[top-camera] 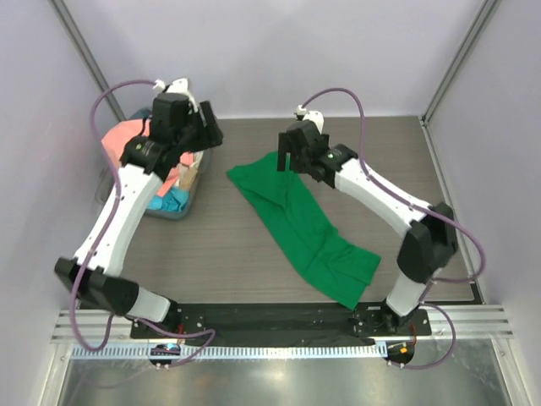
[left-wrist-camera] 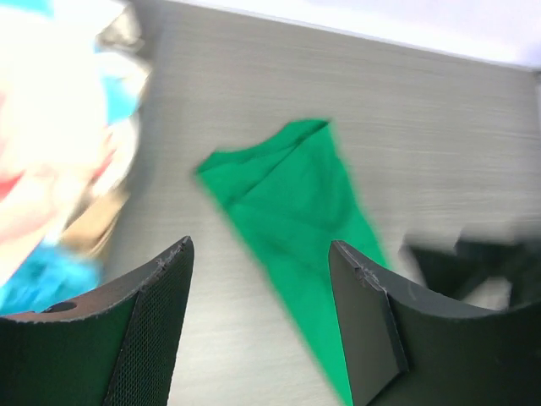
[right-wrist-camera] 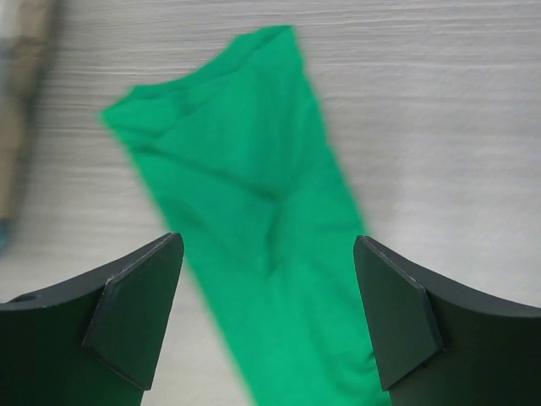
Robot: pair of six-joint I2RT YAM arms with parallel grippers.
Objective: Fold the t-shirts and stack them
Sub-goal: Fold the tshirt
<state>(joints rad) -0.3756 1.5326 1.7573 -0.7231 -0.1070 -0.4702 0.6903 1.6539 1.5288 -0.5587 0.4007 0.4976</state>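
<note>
The green t-shirt [top-camera: 304,228] lies as a long folded strip slanting across the worktop [top-camera: 237,271]; the right fingers [right-wrist-camera: 135,313] hang spread and empty above its far end; the left fingers [left-wrist-camera: 156,330] gape empty near the bin [top-camera: 169,213], which holds a pink shirt [top-camera: 122,137] and a blue shirt [top-camera: 172,201].

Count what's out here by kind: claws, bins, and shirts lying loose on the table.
Claws: 2, left claw and right claw
Bin: 1
Loose shirts: 1, green shirt
Total: 4
</note>
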